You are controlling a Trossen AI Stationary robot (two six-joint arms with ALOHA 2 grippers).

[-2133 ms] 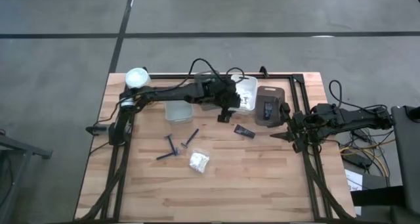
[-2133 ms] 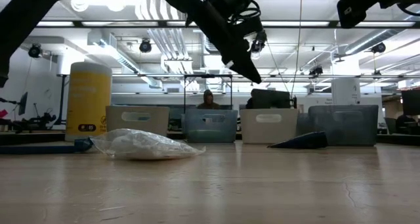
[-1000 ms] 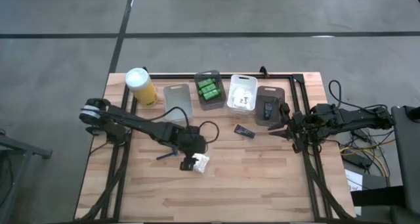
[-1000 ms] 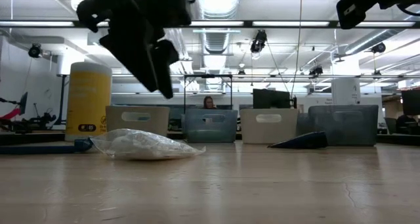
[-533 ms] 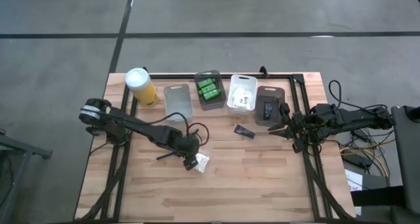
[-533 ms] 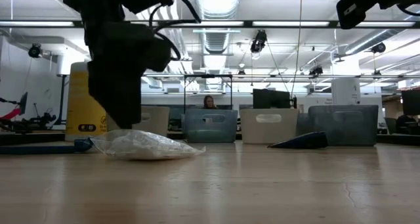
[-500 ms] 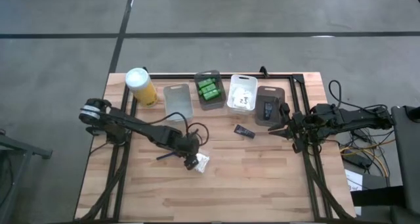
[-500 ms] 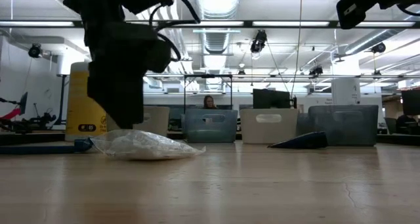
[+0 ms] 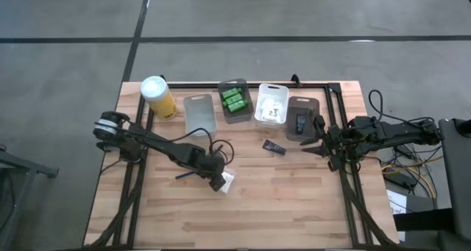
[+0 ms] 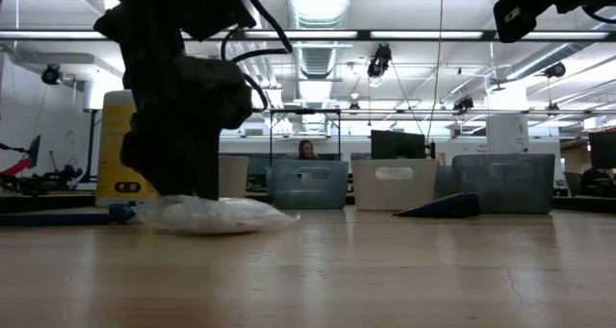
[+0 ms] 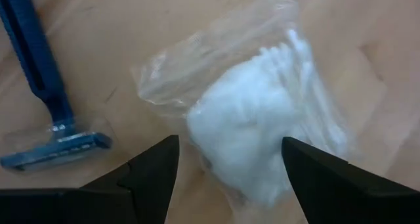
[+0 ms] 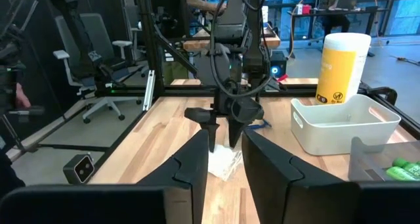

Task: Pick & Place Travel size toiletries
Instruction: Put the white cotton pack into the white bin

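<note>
The left pincer [image 9: 218, 182] is low over the white crinkly packet [image 9: 224, 179] near the middle of the wooden surface [image 9: 280, 207], its two dark fingers [image 11: 154, 175] spread wide to either side of the packet without clearly touching it; in the left wrist view the packet [image 11: 262, 129] looks like a clear bag of white cotton swabs. A dark blue razor [image 11: 42, 102] lies flat just beside the packet, and part of it shows next to the arm in the high view [image 9: 184, 176]. A small dark tube [image 9: 274, 146] lies on the surface well apart from the packet, toward the right. Along the far edge stand four small bins in a row: a white one [image 9: 199, 115], a grey one holding green tubes [image 9: 235, 101], a white one [image 9: 271, 104] with white contents, and a dark grey one [image 9: 299, 119] with a black item inside. The tall yellow canister [image 9: 158, 96] with a white lid stands at the far left corner; it bears a small dark label [image 12: 331, 86], but the print is too small to read. The right pincer [image 9: 315, 148] waits at the right edge of the surface, its fingers [image 12: 197, 161] a narrow gap apart and holding nothing. No brand or other writing is legible anywhere.
</note>
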